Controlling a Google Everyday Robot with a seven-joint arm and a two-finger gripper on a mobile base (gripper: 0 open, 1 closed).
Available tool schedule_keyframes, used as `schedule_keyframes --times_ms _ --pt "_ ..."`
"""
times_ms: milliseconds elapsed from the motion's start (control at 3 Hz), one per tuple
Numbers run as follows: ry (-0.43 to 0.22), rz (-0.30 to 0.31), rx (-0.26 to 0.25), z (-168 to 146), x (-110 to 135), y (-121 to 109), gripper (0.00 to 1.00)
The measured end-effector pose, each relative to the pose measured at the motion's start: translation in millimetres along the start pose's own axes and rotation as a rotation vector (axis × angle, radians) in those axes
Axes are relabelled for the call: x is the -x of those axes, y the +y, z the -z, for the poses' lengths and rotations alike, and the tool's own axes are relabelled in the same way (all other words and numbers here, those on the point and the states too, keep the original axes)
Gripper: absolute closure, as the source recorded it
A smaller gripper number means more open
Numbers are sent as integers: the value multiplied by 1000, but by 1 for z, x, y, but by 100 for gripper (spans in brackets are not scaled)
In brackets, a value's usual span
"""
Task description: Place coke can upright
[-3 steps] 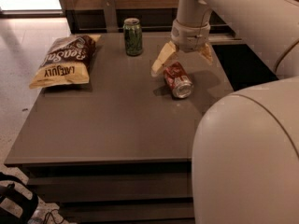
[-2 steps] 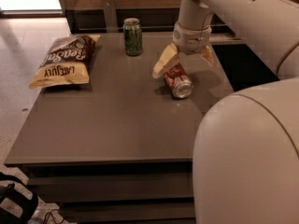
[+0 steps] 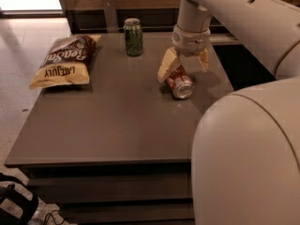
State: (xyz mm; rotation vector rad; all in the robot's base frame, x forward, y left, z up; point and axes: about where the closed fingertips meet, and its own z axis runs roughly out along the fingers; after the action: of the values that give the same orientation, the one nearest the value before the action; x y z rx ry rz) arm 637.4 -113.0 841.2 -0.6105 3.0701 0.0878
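Note:
The coke can (image 3: 180, 83) is red with a silver end. It lies on its side on the grey table (image 3: 117, 121), right of the middle, with its silver end turned toward the front. My gripper (image 3: 183, 72) hangs straight down over the can's far end. It is open, with one tan finger (image 3: 167, 64) on the can's left and the other (image 3: 204, 60) on its right. The fingers straddle the can and are starting to close on it.
A green can (image 3: 133, 37) stands upright at the back of the table, left of the gripper. A chip bag (image 3: 65, 61) lies flat at the far left. My white arm and body (image 3: 248, 149) fill the right side. A dark wall unit runs behind the table.
The gripper has hardly shifted over the can. The can lies on its side as before.

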Motion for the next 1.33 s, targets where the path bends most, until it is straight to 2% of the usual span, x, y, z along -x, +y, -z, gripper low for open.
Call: schedule_keyframes --times_ms 333,1000,1333 --pt "1 21 -1 -2 3 3 41" --pt "-21 22 -1 -6 12 4 89" --pt "-28 23 -1 -8 14 4 100"
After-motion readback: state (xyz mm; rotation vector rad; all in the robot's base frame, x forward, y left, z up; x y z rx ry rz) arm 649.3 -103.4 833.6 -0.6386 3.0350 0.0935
